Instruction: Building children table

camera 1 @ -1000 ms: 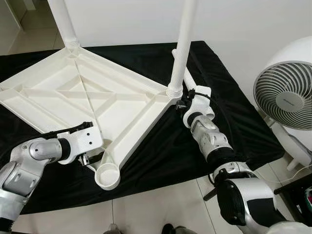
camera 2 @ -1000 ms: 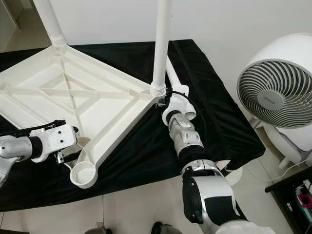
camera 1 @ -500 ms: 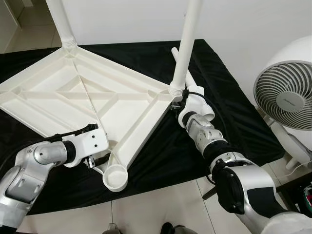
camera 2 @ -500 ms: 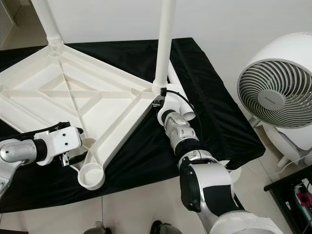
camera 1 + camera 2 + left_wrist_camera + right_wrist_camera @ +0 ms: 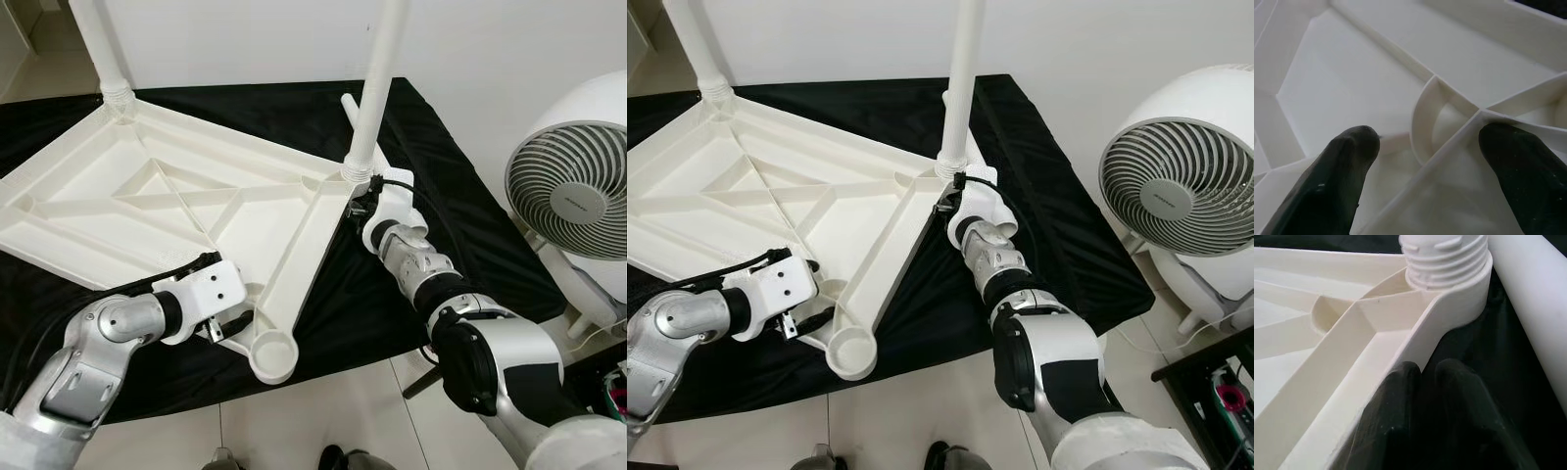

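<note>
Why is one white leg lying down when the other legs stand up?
The white plastic tabletop lies upside down on the black cloth, so its screwed-in white legs point upward. One loose white leg lies on the cloth beside the right gripper, and the round corner socket nearest the left gripper is empty.

A black cloth (image 5: 460, 245) covers the tabletop; on it lies an upturned white table panel (image 5: 186, 211) — ribbed underside up; a loose white leg (image 5: 972, 147) lies beside its right corner.
</note>
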Robot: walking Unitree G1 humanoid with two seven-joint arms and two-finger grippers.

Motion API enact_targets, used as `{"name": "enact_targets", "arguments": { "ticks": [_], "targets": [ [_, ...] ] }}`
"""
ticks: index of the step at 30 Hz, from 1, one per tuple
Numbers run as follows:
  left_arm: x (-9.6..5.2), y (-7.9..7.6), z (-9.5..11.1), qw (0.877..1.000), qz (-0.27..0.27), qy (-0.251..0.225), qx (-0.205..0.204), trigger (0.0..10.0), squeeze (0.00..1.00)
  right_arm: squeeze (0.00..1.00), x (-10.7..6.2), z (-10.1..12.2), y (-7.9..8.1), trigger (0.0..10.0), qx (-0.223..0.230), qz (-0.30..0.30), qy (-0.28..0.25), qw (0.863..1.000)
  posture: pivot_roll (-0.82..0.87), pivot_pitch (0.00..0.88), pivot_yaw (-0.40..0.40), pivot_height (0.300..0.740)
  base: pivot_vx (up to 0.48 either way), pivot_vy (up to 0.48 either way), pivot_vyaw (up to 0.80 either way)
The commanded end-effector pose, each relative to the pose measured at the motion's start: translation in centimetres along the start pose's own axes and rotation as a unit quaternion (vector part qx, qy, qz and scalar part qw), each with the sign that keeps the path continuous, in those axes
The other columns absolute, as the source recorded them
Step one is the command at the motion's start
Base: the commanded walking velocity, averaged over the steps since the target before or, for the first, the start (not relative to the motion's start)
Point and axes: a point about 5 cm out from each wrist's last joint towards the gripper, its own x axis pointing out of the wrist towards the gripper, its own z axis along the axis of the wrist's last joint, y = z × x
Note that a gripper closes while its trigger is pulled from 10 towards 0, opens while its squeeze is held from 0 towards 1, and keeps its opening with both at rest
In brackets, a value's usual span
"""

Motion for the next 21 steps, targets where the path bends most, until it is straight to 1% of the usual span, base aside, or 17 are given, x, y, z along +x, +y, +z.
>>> {"name": "enact_targets", "arguments": {
  "ticks": [1,3,6,11,15,16,17,18,20,21],
  "targets": [
    [1.7,-1.0,3.6,0.997,-0.031,-0.073,0.012,10.0,0.00,0.00,0.5,0.0,3.4,10.0,-0.006,0.084,0.006,0.996,0.20,0.152,-0.060,0.740,0.000,0.000,0.00],
    [1.7,-1.0,3.6,0.997,-0.031,-0.073,0.012,10.0,0.00,0.00,0.5,0.0,3.4,10.0,-0.006,0.084,0.006,0.996,0.20,0.152,-0.060,0.740,0.000,0.000,0.00],
    [2.3,-1.0,5.1,0.995,-0.032,-0.091,0.010,10.0,0.00,0.00,0.6,0.2,4.4,10.0,0.004,0.112,0.007,0.994,0.20,0.154,-0.057,0.740,0.000,0.000,0.00],
    [2.5,-1.4,5.9,0.994,-0.044,-0.104,0.011,10.0,0.00,0.00,0.6,0.1,4.9,10.0,-0.003,0.122,0.009,0.992,0.20,0.159,-0.051,0.740,0.000,0.000,0.00],
    [2.7,-1.2,6.1,0.993,-0.039,-0.107,0.014,10.0,0.00,0.00,0.6,0.0,5.2,10.0,-0.008,0.126,0.011,0.992,0.20,0.159,-0.049,0.740,0.000,0.000,0.00],
    [3.0,-0.9,6.2,0.994,-0.027,-0.107,0.016,10.0,0.00,0.00,0.6,0.2,5.2,10.0,-0.009,0.122,0.001,0.992,0.20,0.158,-0.051,0.740,0.000,0.000,0.00],
    [3.0,-0.9,6.2,0.994,-0.027,-0.107,0.016,10.0,0.00,0.00,0.6,0.2,5.2,10.0,-0.009,0.122,0.001,0.992,0.20,0.158,-0.051,0.740,0.000,0.000,0.00],
    [3.4,-0.1,6.3,0.994,0.003,-0.104,0.027,10.0,0.00,0.00,0.6,0.8,5.0,10.0,-0.011,0.113,-0.025,0.993,0.20,0.157,-0.051,0.740,0.000,0.000,0.00],
    [3.4,-0.1,6.3,0.994,0.003,-0.104,0.027,10.0,0.00,0.00,0.6,0.8,5.0,10.0,-0.011,0.113,-0.025,0.993,0.20,0.157,-0.051,0.740,0.000,0.000,0.00],
    [3.7,1.1,6.3,0.993,0.053,-0.105,0.018,10.0,0.00,0.00,0.6,1.6,4.3,10.0,-0.010,0.090,-0.058,0.994,0.19,0.158,-0.051,0.740,0.000,0.000,0.00]
  ]
}}
